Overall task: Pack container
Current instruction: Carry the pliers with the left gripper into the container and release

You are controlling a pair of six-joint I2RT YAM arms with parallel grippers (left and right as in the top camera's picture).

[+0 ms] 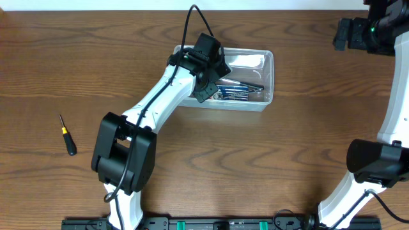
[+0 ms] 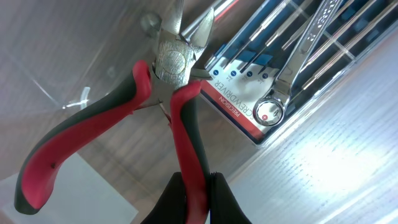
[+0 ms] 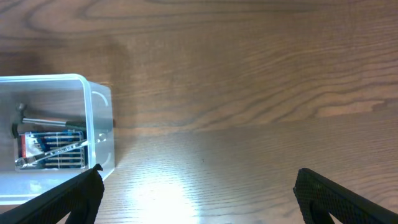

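Currently, from the left wrist view: left gripper (image 2: 194,193) is closed on one red-and-black handle of the pliers (image 2: 171,62), low on that handle. The other handle splays free to the side. The pliers' head points away from the fingers, into the container (image 1: 249,59). Cannot tell whether the head rests on the tub floor or hangs just above it.

Just beyond the head: precision screwdriver set (image 2: 236,102) in its flat case, with a wrench (image 2: 292,68) lying across it. Both are inside, at the side nearer the robot.

Container sits on the table (image 1: 128,38), right of centre and towards the far edge, long side running left to right.

Handling judgement:
- Container is thin clear plastic, probably light, with slick walls that flex.
- The steel inside likely loads it unevenly, towards one end.
- If it must be shifted, take the rim at a short wall. Pinching mid-wall would probably bow it.
- Pliers are stiff and head-heavy. Held by a single handle, they may swing about the pivot.

Further out: a small screwdriver (image 1: 66,135) lies alone, well apart, on the robot's left.

Farthest: right gripper (image 3: 198,174) has its fingers spread wide with nothing between them. It hangs over bare wood, the tub off to one side of its view.
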